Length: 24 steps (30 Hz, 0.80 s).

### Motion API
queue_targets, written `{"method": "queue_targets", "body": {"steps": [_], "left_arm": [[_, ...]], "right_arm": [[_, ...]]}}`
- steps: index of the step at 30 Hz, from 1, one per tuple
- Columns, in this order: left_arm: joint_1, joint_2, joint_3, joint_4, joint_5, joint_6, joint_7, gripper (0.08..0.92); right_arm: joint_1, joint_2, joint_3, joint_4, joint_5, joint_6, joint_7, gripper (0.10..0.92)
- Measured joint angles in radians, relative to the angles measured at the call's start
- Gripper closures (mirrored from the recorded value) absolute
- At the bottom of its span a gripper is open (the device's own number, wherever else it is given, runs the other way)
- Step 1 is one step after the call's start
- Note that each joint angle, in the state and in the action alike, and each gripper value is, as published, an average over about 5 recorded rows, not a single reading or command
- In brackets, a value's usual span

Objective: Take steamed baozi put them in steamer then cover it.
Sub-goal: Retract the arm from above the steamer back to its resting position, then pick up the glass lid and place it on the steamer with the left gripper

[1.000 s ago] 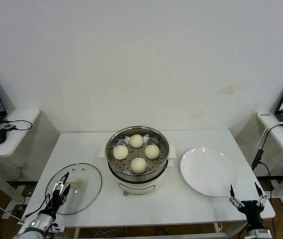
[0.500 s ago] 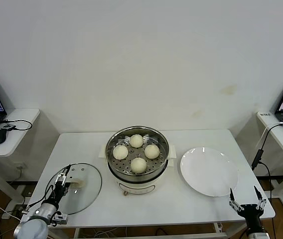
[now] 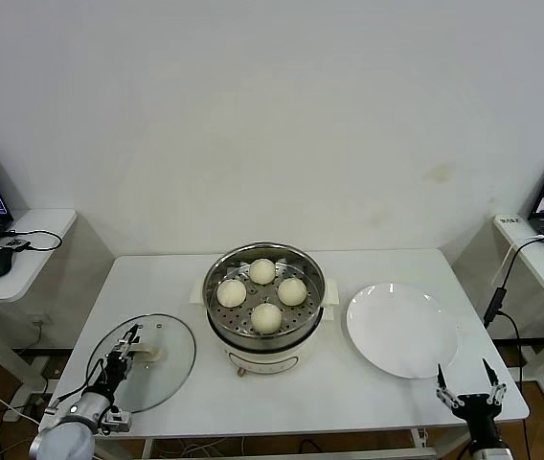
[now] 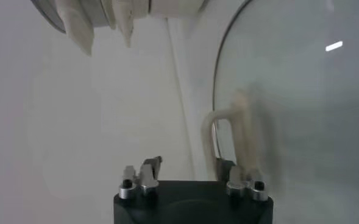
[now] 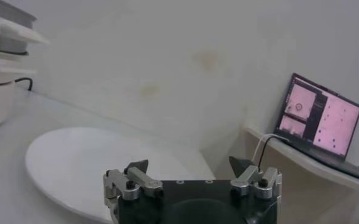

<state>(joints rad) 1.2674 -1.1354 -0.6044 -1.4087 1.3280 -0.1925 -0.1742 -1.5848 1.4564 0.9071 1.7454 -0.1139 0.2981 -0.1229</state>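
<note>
**Inspector A:** Where were the task's things found?

**Inspector B:** All four steamed baozi (image 3: 262,290) were seen in the steamer (image 3: 264,328), well beyond the left tool (image 3: 121,360). The cover (image 3: 164,363) lay flat on the bench (image 3: 349,388), its handle (image 3: 146,355) right at that tool's tips.

**Inspector A:** What had changed?

**Inspector B:** The left tool had been advanced onto the cover since a second earlier, and its fingers, spread then, were being brought together about the handle. Whether a firm pinch had been made could not be told. Loading was judged complete; only covering remained.

**Inspector A:** The other arm?

**Inspector B:** The right tool (image 3: 464,386) was noted spread and idle, the white plate (image 3: 402,329) just beyond it.
</note>
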Motion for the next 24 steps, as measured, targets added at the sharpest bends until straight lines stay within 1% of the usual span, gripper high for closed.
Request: {"method": "queue_targets", "body": {"steps": [8,12,14,18,24], "left_arm": [[0.014,0.006,-0.014,-0.012,-0.024,0.005,-0.009,0.753],[0.032,0.015,-0.026,-0.039,-0.042,0.018,-0.013,0.846],[0.045,0.020,-0.033,-0.060,-0.053,0.027,-0.012,0.862],[0.077,0.033,-0.050,-0.118,-0.083,0.055,-0.001,0.863],[0.122,0.060,-0.080,-0.245,-0.150,0.134,0.035,0.863]], "right_arm": [[0.000,0.004,-0.010,0.004,-0.009,0.003,-0.002,0.202],[-0.001,0.006,-0.015,0.007,-0.015,0.004,-0.003,0.203],[-0.002,0.006,-0.018,0.008,-0.018,0.004,-0.003,0.203],[-0.003,0.008,-0.026,0.009,-0.025,0.005,-0.003,0.203],[-0.004,0.012,-0.037,0.011,-0.035,0.006,-0.003,0.202]]}}
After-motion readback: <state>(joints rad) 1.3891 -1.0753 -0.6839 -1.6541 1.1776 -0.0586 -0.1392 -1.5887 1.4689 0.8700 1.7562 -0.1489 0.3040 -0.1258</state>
